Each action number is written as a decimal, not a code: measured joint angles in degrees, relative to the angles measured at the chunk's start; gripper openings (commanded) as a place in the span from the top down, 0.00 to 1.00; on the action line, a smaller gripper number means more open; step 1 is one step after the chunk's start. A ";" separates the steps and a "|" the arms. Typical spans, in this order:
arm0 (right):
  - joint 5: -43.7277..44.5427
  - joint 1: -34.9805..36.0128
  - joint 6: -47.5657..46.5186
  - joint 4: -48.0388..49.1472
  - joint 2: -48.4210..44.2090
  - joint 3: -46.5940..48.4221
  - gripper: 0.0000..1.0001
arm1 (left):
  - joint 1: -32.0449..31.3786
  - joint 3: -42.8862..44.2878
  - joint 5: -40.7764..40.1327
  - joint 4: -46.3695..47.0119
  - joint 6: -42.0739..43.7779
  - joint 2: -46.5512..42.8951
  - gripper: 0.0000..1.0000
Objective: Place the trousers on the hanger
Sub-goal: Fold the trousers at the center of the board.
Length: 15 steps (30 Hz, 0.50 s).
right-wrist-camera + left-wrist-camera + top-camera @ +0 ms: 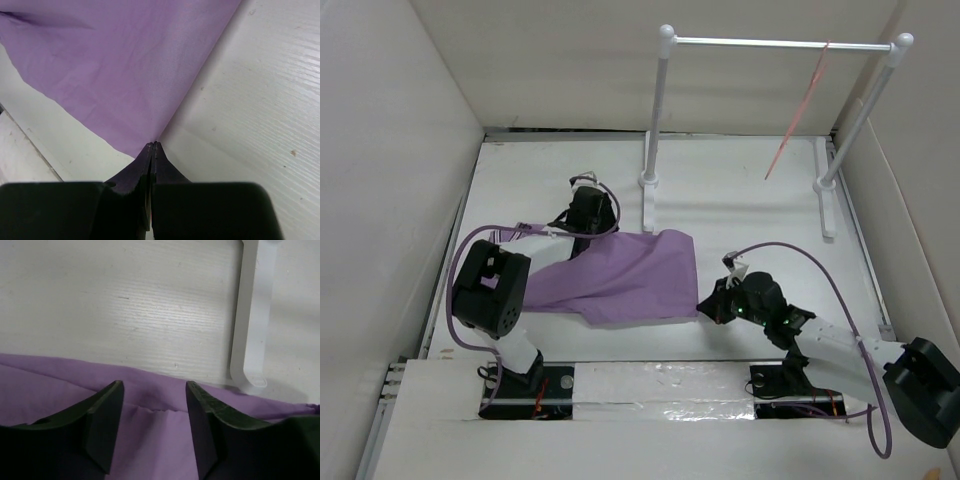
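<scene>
The trousers (630, 275) lie flat on the table (750, 205), stretched between the 2 tools. The right tool (153, 146) is pressed together on the very corner of the cloth, which spreads away ahead of its tips and to their left. The left tool (155, 390) stands spread over the opposite edge of the cloth, 1 finger on each side of a small pucker. Bare table lies just ahead of its tips, and a foot of the rack (250, 340) is ahead and to its right. The hanger (802, 100) hangs from the rack's crossbar, well beyond both tools and apart from the cloth.

The step in hand looks like pulling the trousers straight on the table. To do it well, the left tool should drop straight down so both fingers bracket the pucker, then close on a real fold, not a skim of fabric. The right tool's pinch sits at the tip of the corner and could slip. The pull should be slow and even, with the cloth taut between the tools.
</scene>
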 measured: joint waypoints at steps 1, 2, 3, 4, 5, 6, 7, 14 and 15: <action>-0.02 -0.28 -0.26 -0.33 0.09 0.00 1.00 | 0.00 -0.79 0.35 -0.02 0.28 -0.87 0.48; -0.04 -0.61 -0.50 -0.68 0.26 0.00 1.00 | 0.00 -1.44 0.63 0.00 0.46 -1.64 0.48; -0.07 -0.92 -0.83 -0.98 0.59 0.02 1.00 | 0.00 -2.01 0.87 0.13 0.68 -2.23 0.48; -0.07 -1.11 -0.98 -1.14 1.01 0.07 1.00 | 0.00 -2.38 1.25 0.28 0.92 -2.54 0.50; -0.11 -1.22 -1.14 -1.25 1.49 0.09 1.00 | 0.00 -2.51 1.60 0.42 1.29 -2.60 0.52; -0.13 -1.27 -1.20 -1.27 1.92 0.09 1.00 | 0.00 -2.51 2.05 0.42 1.68 -2.51 0.60; -0.17 -1.27 -1.27 -1.22 2.27 0.09 1.00 | 0.00 -2.51 2.43 0.42 1.97 -2.34 0.66; -0.70 -2.12 -1.31 -0.42 3.21 -0.04 1.00 | 0.00 -2.47 5.11 0.37 4.17 1.49 1.00; -0.72 -2.23 -1.31 -0.35 3.41 -0.04 1.00 | 0.00 -2.47 5.44 0.33 4.48 1.97 1.00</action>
